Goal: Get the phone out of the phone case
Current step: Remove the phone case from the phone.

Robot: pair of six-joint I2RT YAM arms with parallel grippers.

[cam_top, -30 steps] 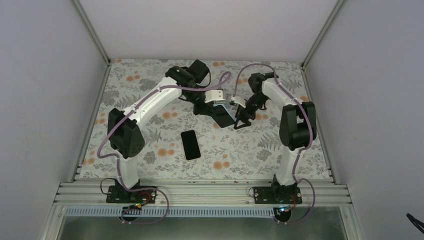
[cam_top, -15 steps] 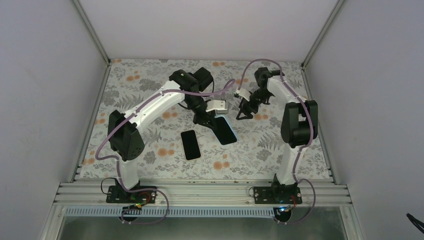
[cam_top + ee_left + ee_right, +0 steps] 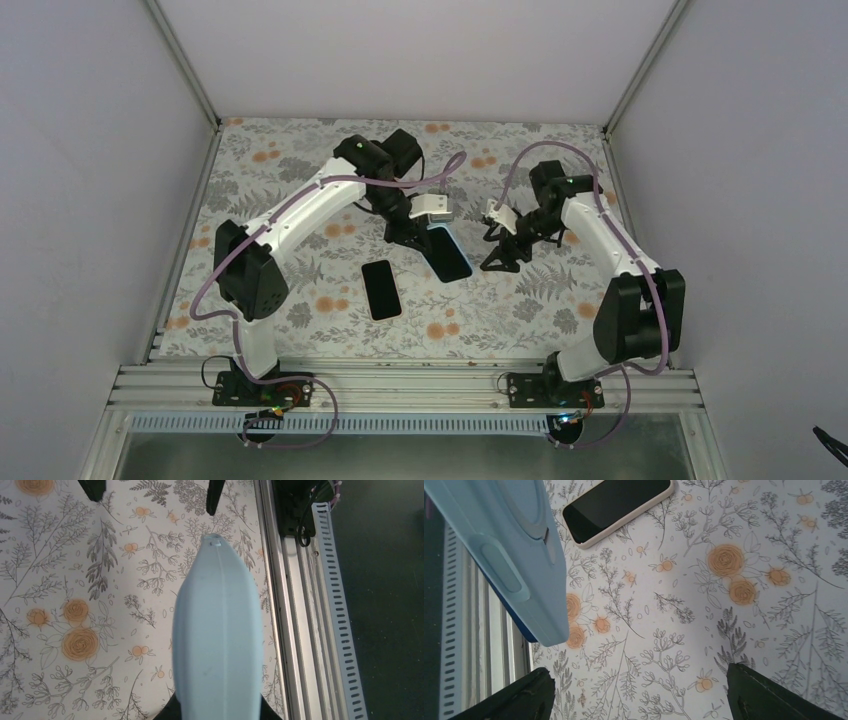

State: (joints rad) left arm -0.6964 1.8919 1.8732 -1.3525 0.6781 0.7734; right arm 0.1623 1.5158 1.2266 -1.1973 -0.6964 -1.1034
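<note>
The pale blue phone case (image 3: 450,255) is clamped in the left gripper (image 3: 418,238) near the middle of the desk (image 3: 560,300). The phone (image 3: 381,289) is laid flat, screen up, just beside it, toward the near edge. The right gripper (image 3: 639,670) is held spread and empty beside the case.

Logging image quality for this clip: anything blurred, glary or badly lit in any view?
Left wrist: the pale blue case sits close to the lens with soft, blurred edges, the tablecloth behind it sharp. Right wrist: sharp throughout, no glare on the phone screen. Top external: even light, faint shadows.
</note>
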